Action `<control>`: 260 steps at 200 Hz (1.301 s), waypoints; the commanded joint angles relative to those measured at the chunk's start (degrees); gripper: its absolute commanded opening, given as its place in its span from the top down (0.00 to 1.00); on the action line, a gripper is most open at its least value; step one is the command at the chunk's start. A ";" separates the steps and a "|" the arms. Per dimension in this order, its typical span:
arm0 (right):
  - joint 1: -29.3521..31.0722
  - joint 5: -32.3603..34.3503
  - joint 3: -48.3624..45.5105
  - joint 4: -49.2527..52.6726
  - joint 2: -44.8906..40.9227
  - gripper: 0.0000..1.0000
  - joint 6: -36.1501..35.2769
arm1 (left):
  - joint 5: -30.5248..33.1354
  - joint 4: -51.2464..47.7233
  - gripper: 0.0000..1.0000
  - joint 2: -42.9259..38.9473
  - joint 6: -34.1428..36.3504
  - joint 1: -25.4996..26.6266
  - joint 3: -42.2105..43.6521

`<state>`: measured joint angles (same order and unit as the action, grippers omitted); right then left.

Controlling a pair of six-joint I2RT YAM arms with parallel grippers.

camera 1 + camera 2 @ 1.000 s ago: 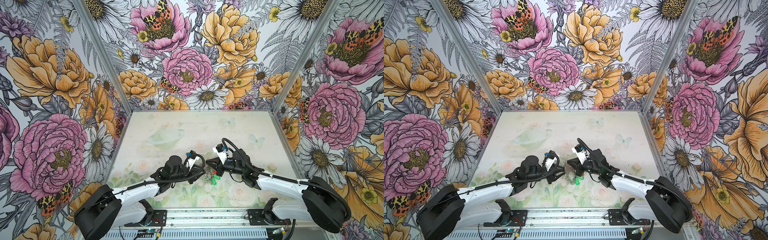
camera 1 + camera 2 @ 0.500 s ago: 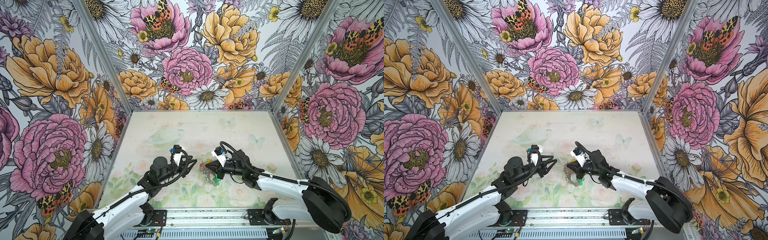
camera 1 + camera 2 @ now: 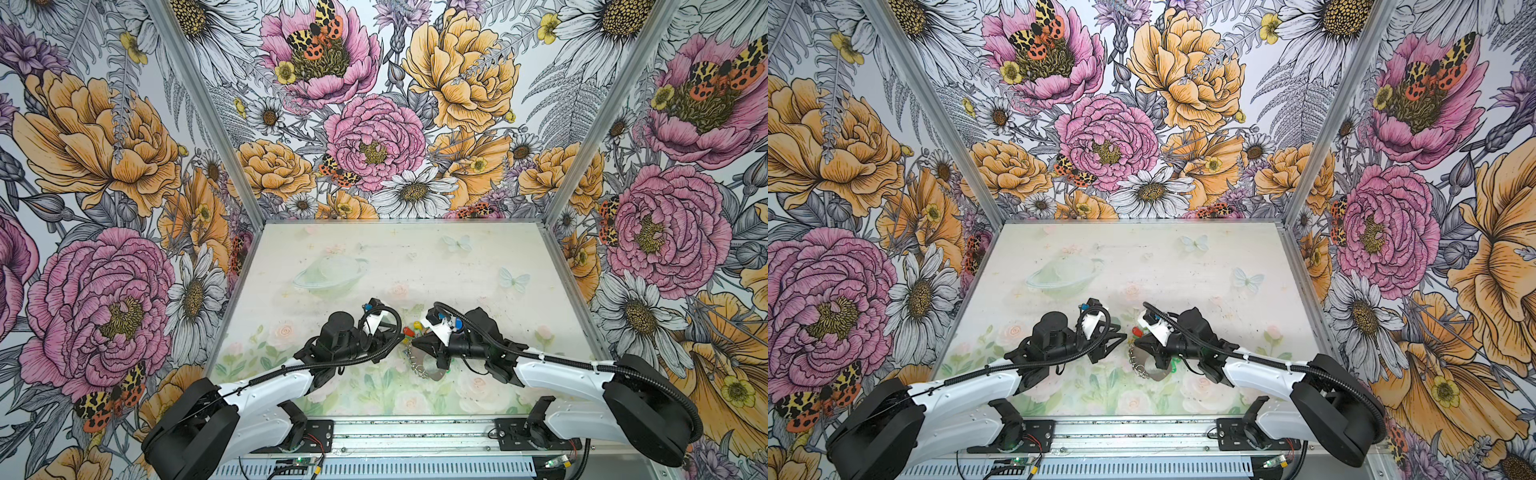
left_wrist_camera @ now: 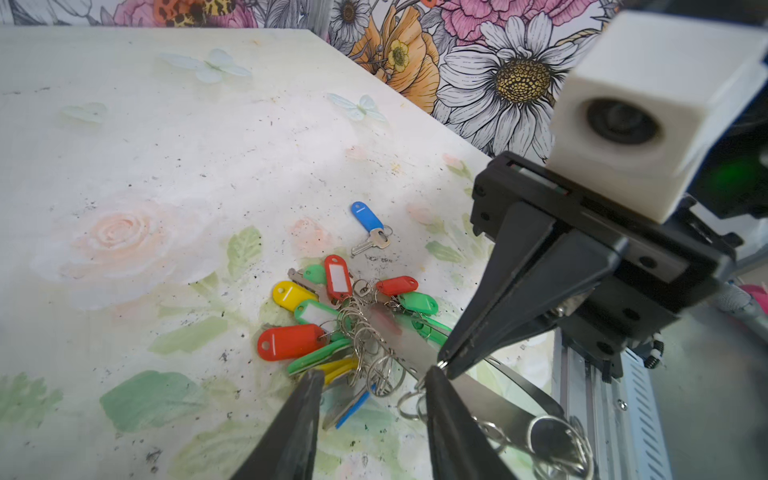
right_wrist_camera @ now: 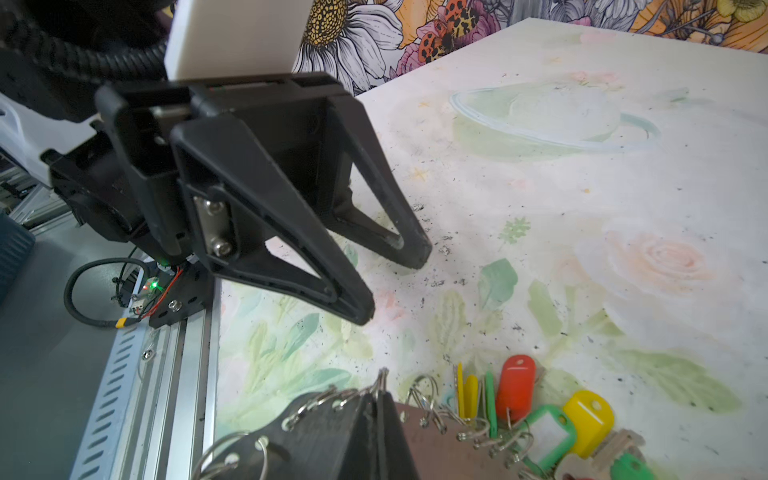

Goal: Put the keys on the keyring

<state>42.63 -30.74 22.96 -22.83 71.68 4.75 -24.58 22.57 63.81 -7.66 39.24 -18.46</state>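
Left gripper (image 3: 394, 338) (image 3: 1119, 337) sits left of centre in both top views, well above the table (image 3: 478, 270), jaws parted, nothing between them. In the right wrist view the same gripper (image 5: 390, 286) fills the upper left. Its two black fingers (image 5: 332, 282) are spread, tips held well clear of the table surface. In its own wrist view the gripper (image 4: 372, 374) rises from the bottom edge, one fingertip left of the tag pile, the other close beside the right gripper's tip. Contact there unclear. The keys (image 4: 332, 316) lie lower centre of that view: red, green and yellow tags, some with white label windows, bunched together and strung through small silver rings (image 4: 365, 332). One blue tag (image 4: 368, 218) with a metal key lies alone on the table, apart from the bunch and above it in the frame. In both top views the keys (image 3: 415, 330) (image 3: 1138, 331) show as a small coloured cluster at centre, between the two grippers. The keyring (image 3: 432, 374) (image 3: 1156, 376) is a grey band curving just below that cluster, partly under the right arm. In the left wrist view the keyring (image 4: 490, 403) runs from the bunch toward the lower right. Right gripper (image 3: 410, 343) (image 3: 1136, 343) sits just right of centre, tip pointing at the left gripper. Its jaws (image 4: 442, 361) are clamped shut on the keyring's ring-fringed edge. In its own view the closed gripper (image 5: 380, 395) meets the band at bottom centre, tags to the lower right.
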 commanded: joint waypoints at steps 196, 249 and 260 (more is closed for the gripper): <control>-10.64 -25.95 6.42 -4.12 4.45 1.00 -17.53 | -18.23 4.76 0.67 9.61 21.59 -8.54 -7.18; -10.57 -23.74 5.78 -5.47 4.11 1.00 -16.76 | -22.08 3.57 0.67 8.84 21.73 -7.17 -6.72; -10.60 -23.11 5.61 -5.47 4.00 1.00 -16.84 | -22.82 3.56 0.67 8.38 21.67 -7.08 -6.46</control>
<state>32.01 -54.22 29.02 -24.75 77.28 -12.03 -44.27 26.35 73.34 12.67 31.48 -24.53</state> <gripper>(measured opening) 0.046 0.329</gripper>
